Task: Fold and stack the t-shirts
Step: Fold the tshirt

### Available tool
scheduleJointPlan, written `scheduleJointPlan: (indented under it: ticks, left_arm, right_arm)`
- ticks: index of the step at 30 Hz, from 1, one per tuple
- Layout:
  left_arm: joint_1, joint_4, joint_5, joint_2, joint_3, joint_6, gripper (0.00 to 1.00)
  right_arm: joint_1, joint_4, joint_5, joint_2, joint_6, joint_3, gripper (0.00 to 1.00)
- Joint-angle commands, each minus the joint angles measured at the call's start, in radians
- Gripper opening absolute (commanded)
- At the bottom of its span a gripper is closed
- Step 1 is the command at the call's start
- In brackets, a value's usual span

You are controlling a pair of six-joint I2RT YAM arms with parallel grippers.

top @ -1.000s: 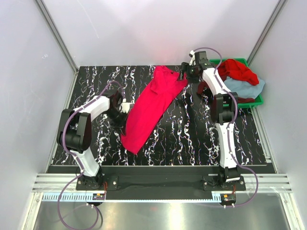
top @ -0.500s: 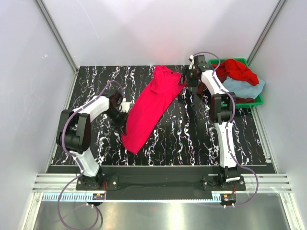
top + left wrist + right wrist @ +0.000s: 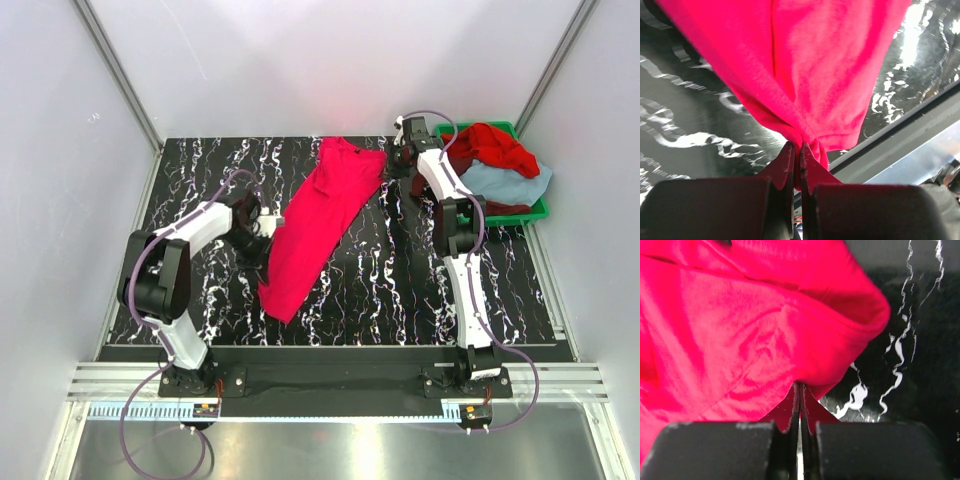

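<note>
From above, the pink shirt (image 3: pixel 320 222) lies as a long slanted strip on the black marbled table (image 3: pixel 400 280), running from near the middle of the far edge down toward the near left. That view does not show how either claw stands. The wrist cameras do: the left claw (image 3: pixel 796 151) is pinched tight on a gathered fold at the shirt's hem, with cloth bunched between the tips and spreading away over the table. An edge of the table and a grey rail (image 3: pixel 912 125) show to one side. The right claw (image 3: pixel 799 390) is likewise closed to a sliver on a hemmed edge of the same shirt, whose rolled rim curves past it on the right with bare table beyond. Only the overhead view shows the green bin (image 3: pixel 541 208) at the far right corner, holding a red shirt (image 3: pixel 495 145) heaped over a blue-grey shirt (image 3: pixel 512 184). The left arm rises from its base at the near left, bends at the elbow and reaches right to the shirt's left edge about midway along the table. The right arm stretches almost straight from the near right toward the far edge, its wrist turned left to the shirt's far right corner, just beside the bin.
</note>
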Motion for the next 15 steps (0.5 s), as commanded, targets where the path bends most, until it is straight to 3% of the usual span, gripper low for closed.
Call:
scheduleJointPlan:
  ticks: [1,15]
  left_arm:
    - [-0.049,-0.010,0.072,-0.019,0.000,-0.003,0.00]
    - [-0.169,-0.006,0.097,-0.026,-0.023,-0.006,0.00]
  right_arm:
    - [-0.001,0.028,0.028,0.023,0.001,0.072,0.00]
    - [-0.003,0.083,0.051,0.105,-0.012,0.206,0.00]
